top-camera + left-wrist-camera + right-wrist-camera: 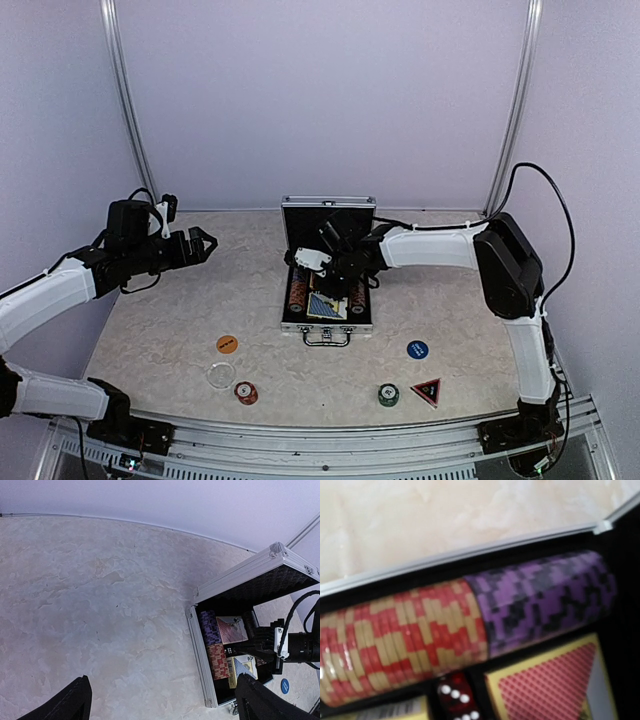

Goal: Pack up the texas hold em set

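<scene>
Standing open in the middle of the table (150, 320) with its lid tipped up toward the back wall (320, 100), the case (328, 212) leaves its slots reachable from above; chip rows (400, 640) and a red deck (545, 690) already lie snug inside. The right gripper (338, 275) is down in the case over the card slots, with the chip rows just beside it. Its fingers are hidden but nearly shut; I cannot tell whether they are grasping anything. The left gripper (203, 243) hovers released and empty at the left, well apart from the loose discs (227, 344), chip stacks (246, 392) and triangle marker (427, 390) near the front edge, probably waiting its turn.
</scene>
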